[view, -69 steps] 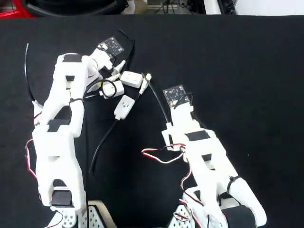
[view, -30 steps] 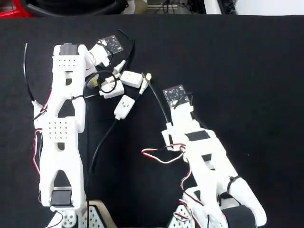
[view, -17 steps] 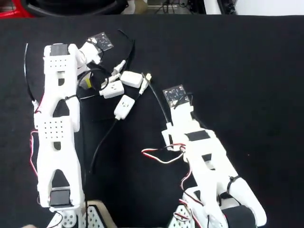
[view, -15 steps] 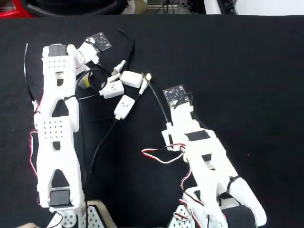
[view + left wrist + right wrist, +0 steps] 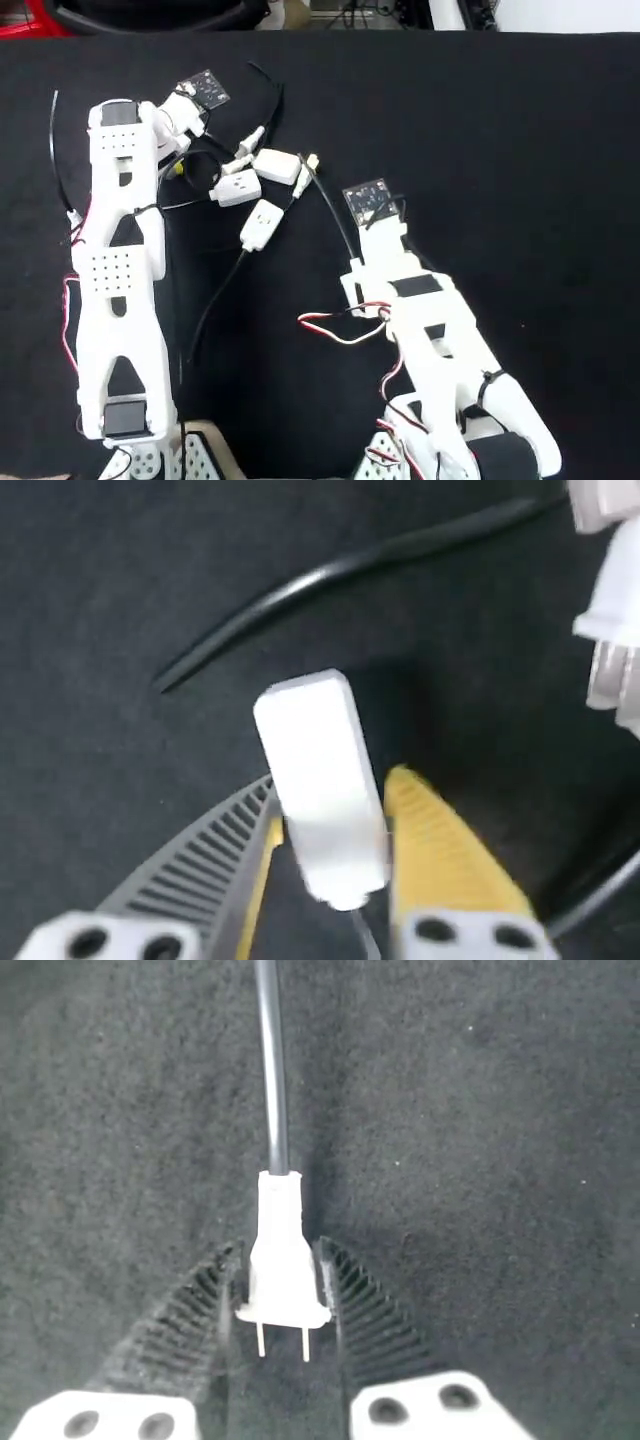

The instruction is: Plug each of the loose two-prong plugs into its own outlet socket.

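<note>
As far as I could tell, the left claw [image 5: 330,785] was still closing around a smooth white boxy block [image 5: 315,750], whose long side stuck out past the tips. Plug or socket, couldn't say. The right claw [image 5: 278,1255] pinched a slim two-prong plug [image 5: 280,1275] on the fuzzy black counter [image 5: 520,150], prongs aimed back at the wrist and black cord [image 5: 270,1060] running straight away. White outlet sockets [image 5: 238,187] lay beside the left arm.

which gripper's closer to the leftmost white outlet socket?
Left. The left gripper, still closing around a white block, sits just left of that socket; the right gripper, shut on a two-prong plug, is farther away on the socket's right side.
</note>
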